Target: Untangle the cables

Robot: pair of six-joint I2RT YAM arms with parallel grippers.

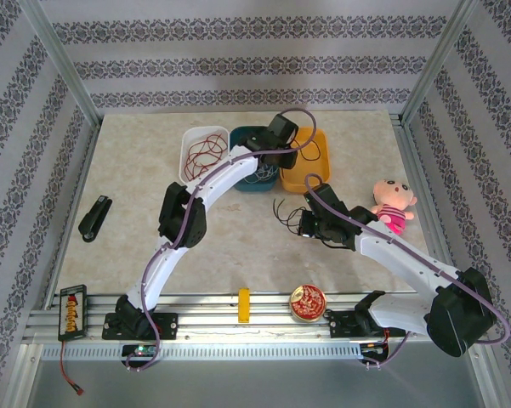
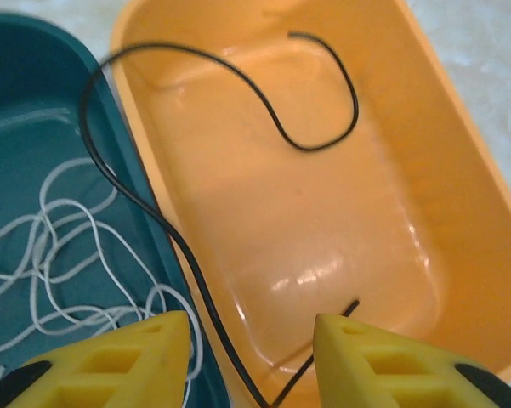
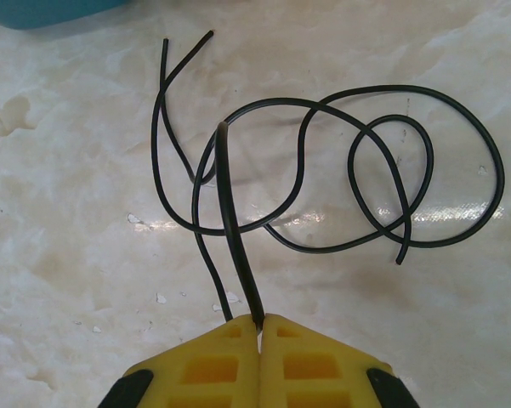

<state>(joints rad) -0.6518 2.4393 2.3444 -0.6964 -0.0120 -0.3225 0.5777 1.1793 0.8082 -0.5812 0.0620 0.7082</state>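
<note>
The right fingers (image 3: 258,338) are pinched together on a black cable (image 3: 229,221) near the middle of the bench (image 3: 68,255). The cable rises from their tips and ends in a free tip above the black tangle (image 3: 357,170). The tangle lies in loose, overlapping loops on the bench, just on the near side of the orange tray.

The left fingers (image 1: 270,167) are spread apart and hold nothing. They hang over the edge where the teal tray meets the orange tray (image 2: 323,212). A second black cable (image 2: 306,146) runs from between them along the teal tray's right rim, crosses it at the far end, and curls down into the orange tray. White cables (image 2: 68,255) lie bunched in the teal tray. A red cable (image 1: 206,151) sits coiled in the white tray (image 1: 187,140), which is left of the teal one. All three trays stand side by side at the far side of the bench.

A black stapler (image 1: 94,218) lies at the left. A battery pack (image 1: 72,310) sits on the near-left rail. A yellow block (image 1: 244,305) and a round red tin (image 1: 308,303) rest on the near rail, and the print on the tin's lid is too small to read. A doll (image 1: 394,204) lies at the right, beside the right arm.
</note>
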